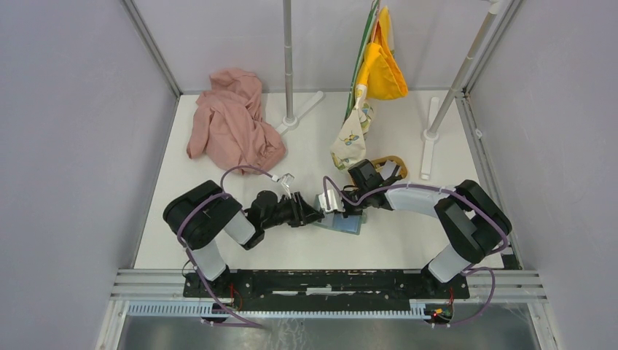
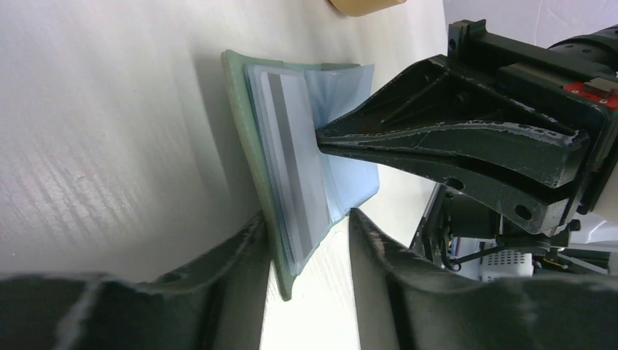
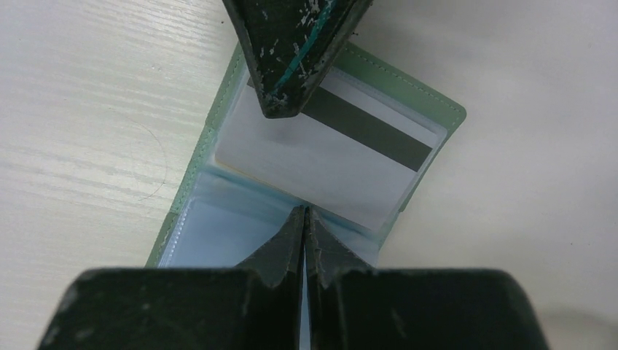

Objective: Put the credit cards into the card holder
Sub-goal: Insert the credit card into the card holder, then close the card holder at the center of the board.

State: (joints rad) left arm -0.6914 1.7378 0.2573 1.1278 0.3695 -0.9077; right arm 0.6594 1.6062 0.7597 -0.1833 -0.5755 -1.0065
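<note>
The white table (image 1: 393, 244) carries a crumpled pink cloth (image 1: 233, 124) at its far left, two white stand bases (image 1: 302, 111) (image 1: 430, 146) along the back, a light-wood tray (image 1: 393, 162), and the open sage-green card holder (image 1: 348, 223) mid-table.

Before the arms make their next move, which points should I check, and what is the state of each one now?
1. The card holder is open: ok.
2. The white card with a dark stripe lies in one half of the holder: ok. Whether it is fully inside a pocket: cannot tell.
3. The right gripper is shut, with its tips at the clear sleeve: ok. Whether it pinches the sleeve: cannot tell.
4. The left gripper is open and straddles the holder's edge: ok.
5. Other cards waiting outside the holder: cannot tell, as none shows in any view.
</note>
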